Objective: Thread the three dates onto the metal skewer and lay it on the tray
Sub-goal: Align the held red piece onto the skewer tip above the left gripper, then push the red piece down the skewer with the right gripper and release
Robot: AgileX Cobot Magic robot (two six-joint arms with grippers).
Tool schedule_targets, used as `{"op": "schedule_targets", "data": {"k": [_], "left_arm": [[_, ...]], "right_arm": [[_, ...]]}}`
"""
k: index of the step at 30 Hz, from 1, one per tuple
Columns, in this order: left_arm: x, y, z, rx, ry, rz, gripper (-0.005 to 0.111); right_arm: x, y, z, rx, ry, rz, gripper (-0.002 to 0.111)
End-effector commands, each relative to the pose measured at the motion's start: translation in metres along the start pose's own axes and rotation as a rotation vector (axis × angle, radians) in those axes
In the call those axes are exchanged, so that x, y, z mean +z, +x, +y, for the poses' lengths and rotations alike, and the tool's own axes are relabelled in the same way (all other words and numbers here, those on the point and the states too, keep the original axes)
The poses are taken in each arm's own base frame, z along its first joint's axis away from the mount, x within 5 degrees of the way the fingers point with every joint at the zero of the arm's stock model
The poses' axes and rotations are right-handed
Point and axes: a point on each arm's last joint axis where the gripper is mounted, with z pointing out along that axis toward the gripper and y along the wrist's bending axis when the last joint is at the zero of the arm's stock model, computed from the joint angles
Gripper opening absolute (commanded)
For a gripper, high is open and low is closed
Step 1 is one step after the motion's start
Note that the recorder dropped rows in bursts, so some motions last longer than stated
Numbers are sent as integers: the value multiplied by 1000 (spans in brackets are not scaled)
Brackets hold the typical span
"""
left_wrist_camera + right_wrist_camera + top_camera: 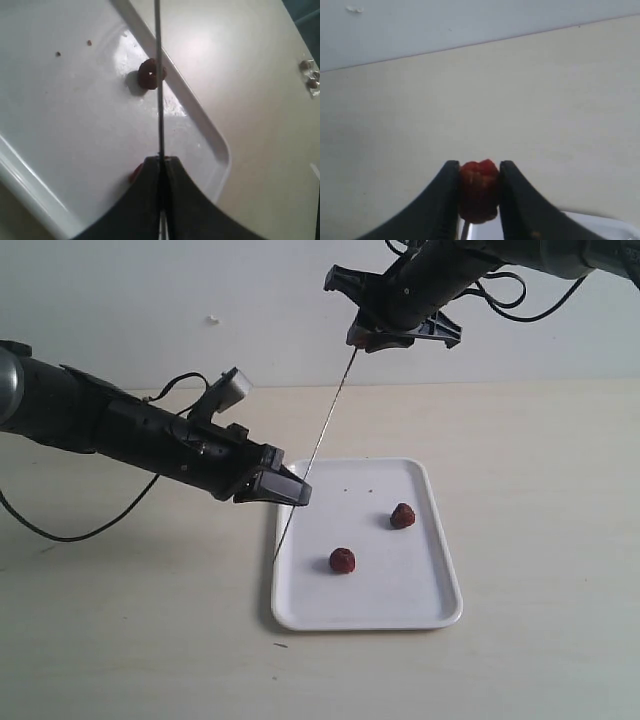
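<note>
My left gripper point(300, 490) point(161, 159) is shut on the thin metal skewer point(322, 435) point(158, 75), holding it slanted above the left rim of the white tray point(440, 540) point(30, 165). High at the skewer's top end, my right gripper point(365, 338) point(479, 167) is partly open around one dark red date point(479, 190) point(360, 337); the rod's tip shows just under it. Two more dates lie on the tray: one near the middle point(342, 560), one toward the right point(402, 515) point(150, 73). The nearer one peeks out beside my left fingers point(136, 172).
The tray lies on a pale beige tabletop point(540, 460) below a white wall point(150, 310). Black cables trail from both arms. A few small dark crumbs point(58, 53) dot the tray's far part.
</note>
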Motion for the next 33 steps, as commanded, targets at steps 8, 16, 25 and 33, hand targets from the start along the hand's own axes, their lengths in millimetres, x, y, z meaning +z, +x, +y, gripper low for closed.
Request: {"op": "schedule_targets", "data": {"k": [8,16,25,33], "left_arm": [[-1,-14,-6,30,43,-132,0],[-3,-21,-9,27,64,-211,0],[-5,-33,-13,55,78,-256,0],[-9,-47,-14,82,47,-296,0]], "right_arm": [[-4,2,8,-9,-21,14,24],[-2,7,18,-25,-33,17,24],[0,10,23,-32,-39,25,24],[0,12,22,-34,-36,42,24]]}}
